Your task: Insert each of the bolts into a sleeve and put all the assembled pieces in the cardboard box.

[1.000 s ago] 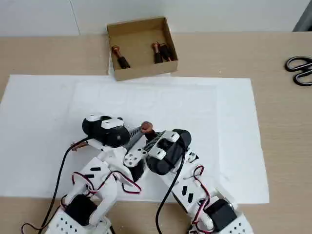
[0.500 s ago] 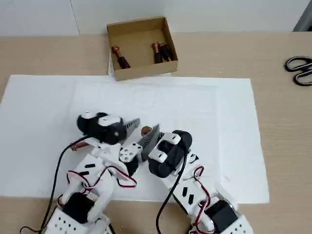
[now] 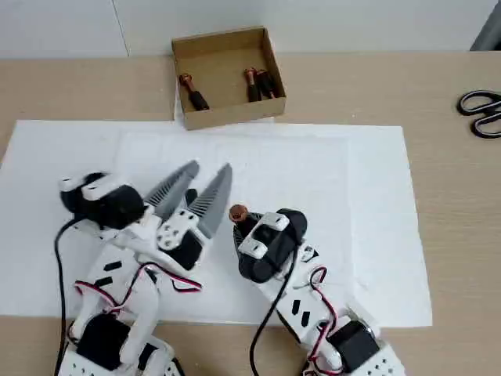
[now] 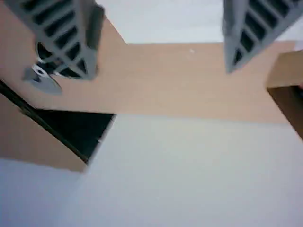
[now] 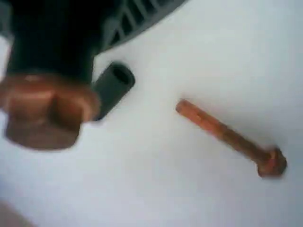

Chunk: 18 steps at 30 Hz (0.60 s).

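Observation:
My right gripper (image 3: pixel 239 221) is shut on a black sleeve (image 5: pixel 47 42) with a copper bolt (image 3: pixel 237 212) seated in it; the bolt head (image 5: pixel 45 113) looms close in the right wrist view. Beyond it, a loose black sleeve (image 5: pixel 113 85) and a loose copper bolt (image 5: pixel 227 137) lie apart on the white paper. To the left, my left gripper (image 3: pixel 194 188) stands wide open and holds nothing, its grey fingers (image 4: pixel 66 38) spread. The cardboard box (image 3: pixel 227 45) at the table's far side holds assembled pieces (image 3: pixel 193 92), (image 3: pixel 258 84).
White paper (image 3: pixel 344 204) covers the middle of the wooden table. Scissors (image 3: pixel 481 111) lie at the far right edge. A corner of the cardboard box (image 4: pixel 286 75) shows past my left gripper.
My left gripper let go at the bolt, drew back to the left and opened wide. My right gripper stayed put, still holding the sleeve with the bolt in it.

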Available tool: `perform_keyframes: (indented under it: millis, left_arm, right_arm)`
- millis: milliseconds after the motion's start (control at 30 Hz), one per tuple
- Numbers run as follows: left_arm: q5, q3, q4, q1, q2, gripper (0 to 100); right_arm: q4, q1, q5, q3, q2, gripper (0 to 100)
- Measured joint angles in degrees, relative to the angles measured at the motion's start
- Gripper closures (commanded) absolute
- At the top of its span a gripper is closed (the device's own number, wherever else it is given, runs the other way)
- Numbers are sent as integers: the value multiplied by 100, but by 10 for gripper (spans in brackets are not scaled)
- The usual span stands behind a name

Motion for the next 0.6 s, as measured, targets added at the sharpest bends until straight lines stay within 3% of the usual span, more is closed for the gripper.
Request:
perform_keyframes:
  millis: [300,467,600]
  left_arm:
    - [396,-941,0,-1257,1635,830]
    - [431,-2136,26,-1336,3174,830]
    - [563,-3499,703,-1336,4466,830]
  right_arm:
    - [0,853,-501,273,0,995]
    - [492,1231,-554,202,9,995]
    - [1037,1266,-554,-360,202,995]
